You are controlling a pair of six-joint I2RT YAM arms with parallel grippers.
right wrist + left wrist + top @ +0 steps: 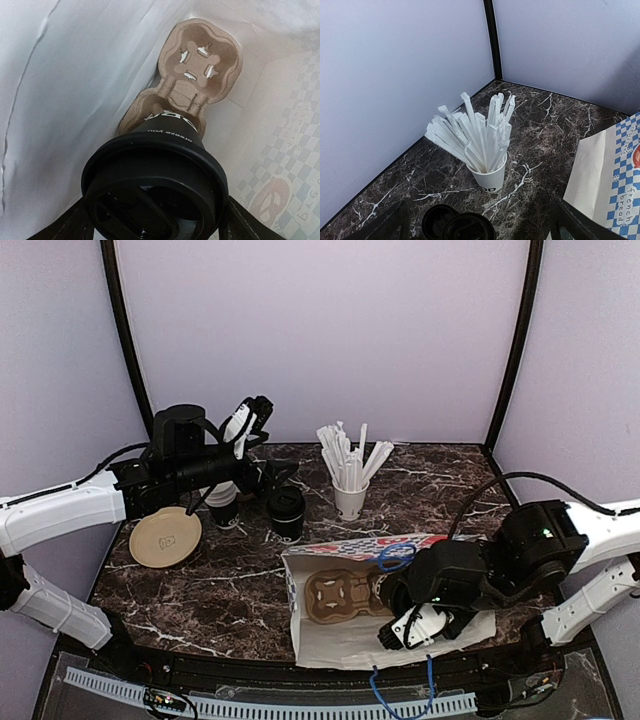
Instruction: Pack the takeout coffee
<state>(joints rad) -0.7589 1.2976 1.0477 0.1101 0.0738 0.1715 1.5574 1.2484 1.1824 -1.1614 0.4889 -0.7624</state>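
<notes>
A takeout coffee (155, 190), a black cup with a black lid, is held inside the white paper bag (60, 100). My right gripper (155, 220) is shut on it, one finger on each side of the lid. Its base is at the near socket of the brown cardboard cup carrier (205, 60). From the top view the right gripper (392, 598) reaches into the mouth of the bag (340, 640), which stands upright. A second lidded black cup (287, 512) stands on the table. My left gripper (272, 475) hovers open well above the table.
A white cup of wrapped straws (350, 485) stands mid-table behind the bag. Black cups (222, 508) and a round tan disc (165, 537) sit at the left. A bare black lid (436, 220) lies beside the second cup. Purple walls close in the back and sides.
</notes>
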